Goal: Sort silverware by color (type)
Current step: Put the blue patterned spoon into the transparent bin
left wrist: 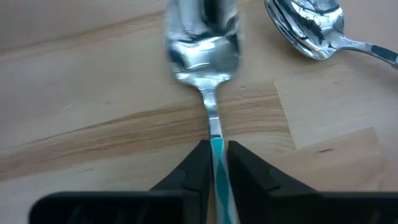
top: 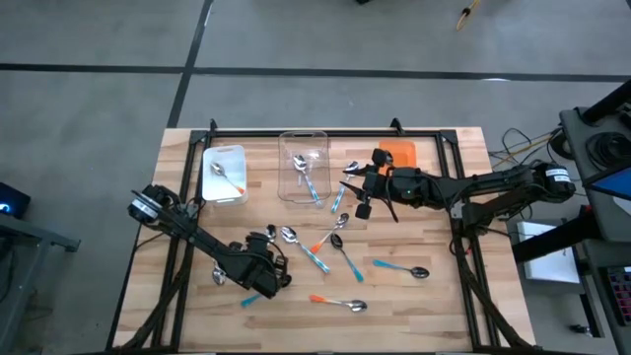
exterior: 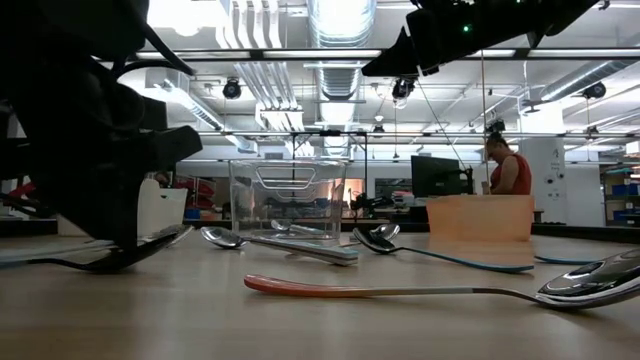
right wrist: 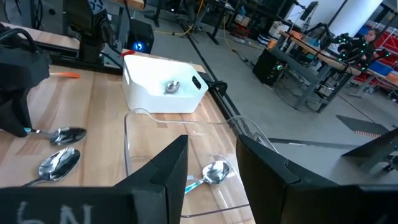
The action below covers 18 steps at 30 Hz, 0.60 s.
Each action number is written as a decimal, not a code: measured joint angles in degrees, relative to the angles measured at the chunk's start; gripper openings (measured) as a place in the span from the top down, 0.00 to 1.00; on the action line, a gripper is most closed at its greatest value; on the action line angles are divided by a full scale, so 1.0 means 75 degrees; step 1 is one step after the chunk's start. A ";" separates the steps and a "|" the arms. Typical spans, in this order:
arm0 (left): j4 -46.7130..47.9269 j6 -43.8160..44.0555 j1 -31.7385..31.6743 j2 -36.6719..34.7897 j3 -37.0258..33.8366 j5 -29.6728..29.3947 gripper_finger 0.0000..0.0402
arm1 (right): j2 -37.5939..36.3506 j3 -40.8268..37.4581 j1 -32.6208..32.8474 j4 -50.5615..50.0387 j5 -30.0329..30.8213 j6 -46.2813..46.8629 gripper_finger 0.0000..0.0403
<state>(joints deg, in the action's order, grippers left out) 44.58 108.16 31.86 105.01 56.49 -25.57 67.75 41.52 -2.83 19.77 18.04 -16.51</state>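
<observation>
Wooden slats make up the counter (top: pixel 434 296), and the clear rectangular plastic bin (top: pixel 303 164) at its far middle serves as the landmark. Left of that bin, the white rectangular bin (top: pixel 224 175) holds one spoon. The clear bin itself holds one blue-handled spoon. Right of it, the orange bin (top: pixel 399 153) is partly hidden by the arm, so its contents cannot be told. Sorting looks barely begun: about seven spoons lie loose on the counter nearer than the clear bin. Nearer and left of it, the left tool (left wrist: pixel 216 167) pinches the teal-handled silver spoon (left wrist: pixel 204 56) by its handle on the wood. Right of the clear bin, the right tool (right wrist: pixel 210 163) hovers, fingers apart and empty.
</observation>
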 joint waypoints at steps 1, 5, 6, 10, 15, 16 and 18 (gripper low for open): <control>-0.0003 0.0004 0.0000 -0.0005 0.0000 0.0011 0.95 | 0.0000 0.0000 0.0000 0.0000 0.0000 0.0000 0.68; 0.0000 0.0056 0.0017 -0.0056 -0.0005 0.0085 0.98 | 0.0000 0.0000 0.0000 -0.0003 0.0000 0.0000 0.68; 0.0004 0.0058 0.0018 -0.0074 -0.0007 0.0103 0.98 | 0.0000 0.0000 0.0000 -0.0003 0.0000 0.0000 0.68; 0.0088 0.0064 0.0031 -0.0241 -0.0017 0.0361 0.98 | 0.0000 0.0000 0.0000 -0.0012 0.0000 -0.0002 0.68; 0.0388 0.0069 0.0058 -0.0746 -0.0029 0.0872 0.98 | -0.0003 0.0000 0.0000 -0.0071 0.0000 -0.0012 0.68; 0.0417 0.0067 0.0050 -0.0910 -0.0029 0.0899 0.98 | -0.0003 0.0000 0.0000 -0.0092 0.0000 -0.0007 0.68; 0.0431 0.0069 0.0050 -0.1237 -0.0026 0.0905 0.98 | -0.0003 0.0003 0.0000 -0.0158 0.0000 -0.0015 0.68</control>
<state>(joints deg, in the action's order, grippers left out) 47.81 108.68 32.23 95.74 56.29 -18.78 67.72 41.54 -2.83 18.59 18.04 -16.63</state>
